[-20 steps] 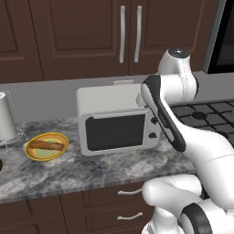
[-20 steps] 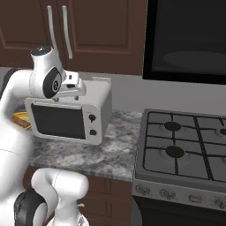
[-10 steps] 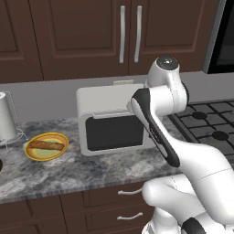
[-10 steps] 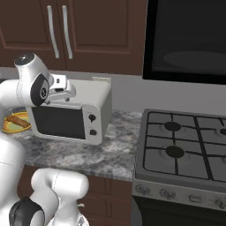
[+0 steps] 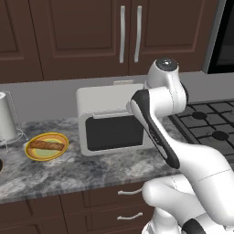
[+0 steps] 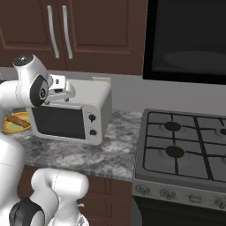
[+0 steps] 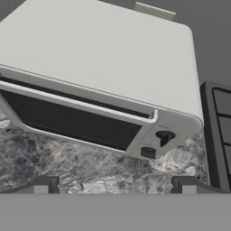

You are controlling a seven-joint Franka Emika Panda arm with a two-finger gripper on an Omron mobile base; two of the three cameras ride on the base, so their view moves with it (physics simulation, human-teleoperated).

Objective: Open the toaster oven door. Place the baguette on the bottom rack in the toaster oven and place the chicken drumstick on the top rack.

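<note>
The white toaster oven [image 5: 107, 98] stands on the counter, and its dark glass door [image 5: 114, 133] is shut, the white bar handle [image 7: 76, 103] running along the door's top. My gripper [image 7: 115, 187] is open and holds nothing. It hovers above and in front of the oven's top front edge [image 6: 67, 92], looking down at the door [image 7: 67, 119] and two black knobs [image 7: 164, 136]. The baguette [image 5: 45, 145] lies on a yellow plate [image 5: 31, 154] left of the oven. Both racks are hidden behind the door. The chicken drumstick is out of view.
A gas stove [image 6: 185, 141] sits right of the oven, with a dark microwave [image 6: 185, 39] above it. A white paper towel roll stands at the counter's far left. Brown cabinets [image 5: 123, 32] hang above. Bare granite counter [image 5: 68, 171] lies in front of the oven.
My arm has swung left, carrying the hand from beside the oven's right end to above its front top edge. The jaws stay open. The oven and plate have not moved.
</note>
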